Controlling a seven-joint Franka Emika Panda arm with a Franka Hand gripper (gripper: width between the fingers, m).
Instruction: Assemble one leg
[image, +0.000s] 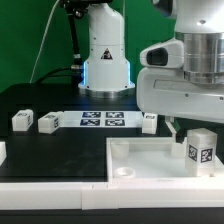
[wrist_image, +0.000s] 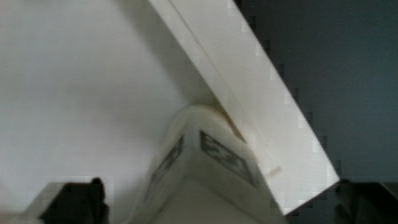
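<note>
My gripper (image: 200, 137) is open around a white leg (image: 203, 151) whose black-and-white marker faces the camera. The leg stands upright on the right part of the large white tray-like piece (image: 135, 150). In the wrist view the leg (wrist_image: 214, 165) sits between my dark fingers (wrist_image: 71, 203), above the tray's flat white face (wrist_image: 89, 90) and its raised rim (wrist_image: 231, 70). Two more legs (image: 20, 120) (image: 47, 122) lie at the exterior view's left, and a third (image: 149, 121) lies behind the tray.
The marker board (image: 102, 120) lies on the black table between the loose legs. A white robot base (image: 106, 60) stands at the back. The table's front edge runs just below the tray.
</note>
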